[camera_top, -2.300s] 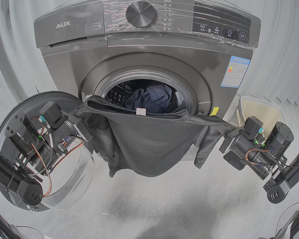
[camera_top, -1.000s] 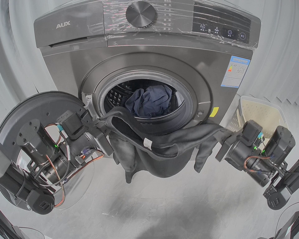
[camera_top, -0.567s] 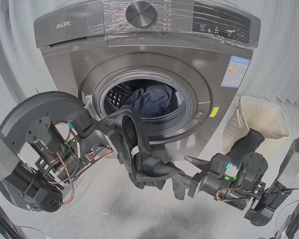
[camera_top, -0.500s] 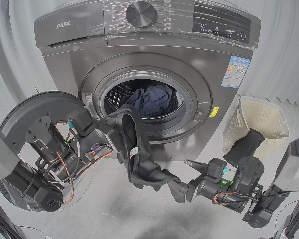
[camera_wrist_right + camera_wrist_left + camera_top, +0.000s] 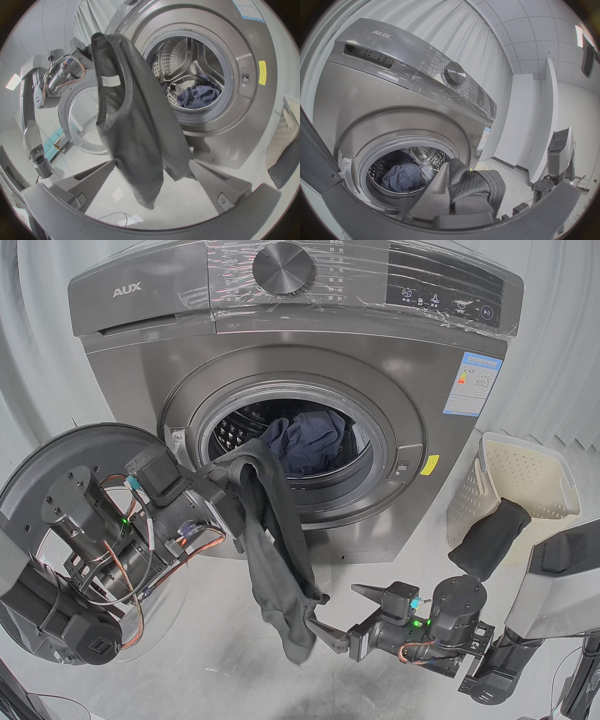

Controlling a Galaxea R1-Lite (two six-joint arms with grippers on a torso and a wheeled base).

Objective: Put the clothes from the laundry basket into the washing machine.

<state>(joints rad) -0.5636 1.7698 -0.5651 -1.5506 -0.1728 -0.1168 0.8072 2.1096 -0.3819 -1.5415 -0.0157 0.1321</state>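
Observation:
A dark grey shirt (image 5: 275, 540) hangs full length in front of the open washing machine (image 5: 431, 402). My left gripper (image 5: 215, 474) is shut on the shirt's top edge, just left of the drum opening; the left wrist view shows the bunched cloth (image 5: 478, 184) pinched in that gripper (image 5: 453, 190). Low near the floor, my right gripper (image 5: 331, 604) is open, and the shirt's (image 5: 134, 118) lower end dangles loose between its spread fingers (image 5: 195, 168). A navy garment (image 5: 306, 440) lies inside the drum. A black garment (image 5: 490, 540) droops over the rim of the cream laundry basket (image 5: 537, 471).
The round door (image 5: 81, 446) stands swung open on the left, behind my left arm. The basket sits on the floor at the machine's right corner. Grey floor (image 5: 206, 640) lies bare in front of the machine.
My right gripper swung down and left with one end of the shirt, then opened and let go. The shirt went from stretched between both grippers to hanging from the left one, which shifted slightly sideways.

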